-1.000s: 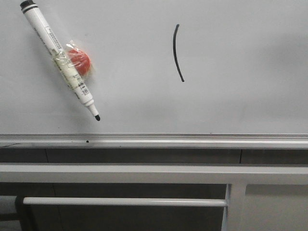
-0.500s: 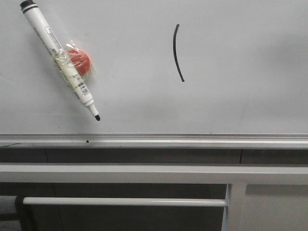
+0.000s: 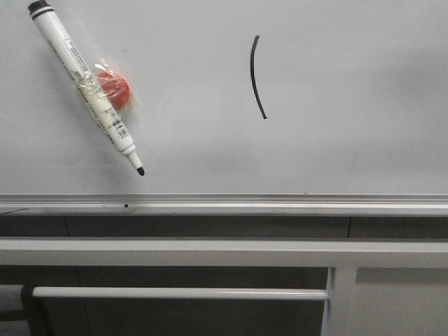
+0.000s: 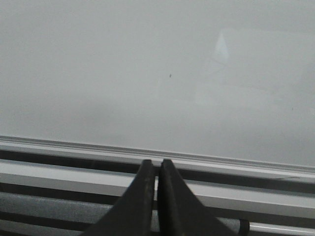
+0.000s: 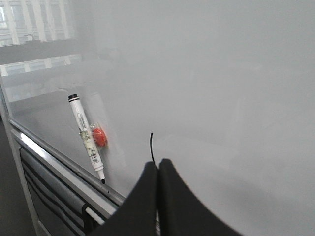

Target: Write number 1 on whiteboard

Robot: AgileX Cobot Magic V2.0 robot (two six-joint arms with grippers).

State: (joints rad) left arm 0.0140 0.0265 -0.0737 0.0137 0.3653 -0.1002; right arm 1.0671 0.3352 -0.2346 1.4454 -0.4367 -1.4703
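Note:
The number 1 (image 3: 255, 77) is a thin black, slightly curved stroke on the whiteboard (image 3: 350, 126). It also shows in the right wrist view (image 5: 151, 146), partly behind my right gripper (image 5: 158, 164), which is shut and empty. The white marker pen (image 3: 87, 87) with a black tip lies slanted on the board at the left, taped to a red round magnet (image 3: 114, 89). The pen also shows in the right wrist view (image 5: 86, 137). My left gripper (image 4: 158, 164) is shut and empty, over the board's silver edge rail (image 4: 74, 147). Neither gripper shows in the front view.
The silver edge rail (image 3: 224, 204) runs along the board's lower edge. Below it are grey-white metal bars (image 3: 210, 252) and dark panels (image 3: 210, 226), with a thin white rod (image 3: 182, 293) and an upright post (image 3: 339, 301).

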